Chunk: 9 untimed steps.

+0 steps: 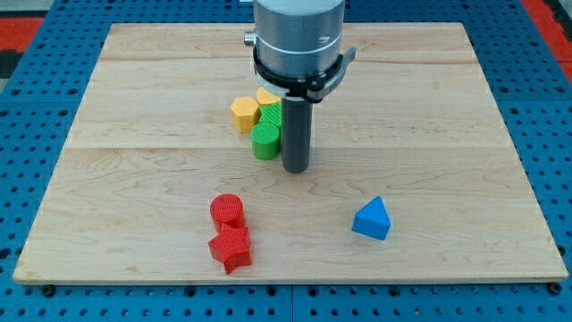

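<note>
Rod end, my tip [296, 169], stands bare and holding nothing on the pale wooden board [134, 107], just right of the green cylinder block [265, 141] clustered with a yellow hexagonal block [243, 114], seemingly shoved together.

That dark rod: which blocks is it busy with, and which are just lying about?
By my tip:
- green cylinder, just to its left, touching or nearly
- second green block
- yellow hexagon
- another yellow block

Lying apart:
- red cylinder
- red star
- blue pyramid-like block
- wooden board
</note>
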{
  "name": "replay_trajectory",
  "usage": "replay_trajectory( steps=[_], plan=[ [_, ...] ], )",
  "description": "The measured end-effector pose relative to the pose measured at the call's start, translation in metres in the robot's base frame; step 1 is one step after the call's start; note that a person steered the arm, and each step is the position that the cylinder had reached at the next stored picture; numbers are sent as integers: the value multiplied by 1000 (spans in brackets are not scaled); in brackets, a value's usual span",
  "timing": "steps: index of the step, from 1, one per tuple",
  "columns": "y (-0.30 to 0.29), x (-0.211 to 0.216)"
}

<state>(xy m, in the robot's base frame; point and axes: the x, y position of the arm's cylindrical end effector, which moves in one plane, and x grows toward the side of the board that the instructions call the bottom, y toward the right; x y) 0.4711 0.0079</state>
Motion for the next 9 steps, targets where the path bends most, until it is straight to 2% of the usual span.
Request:
replay_trajectory(
  steps=[2,3,5,6,7,8,9],
  plan=[
    [27,-6],
    [55,14],
    [143,88],
    [122,145],
    [130,103],
    [107,82],
    [108,112]
  ],
)
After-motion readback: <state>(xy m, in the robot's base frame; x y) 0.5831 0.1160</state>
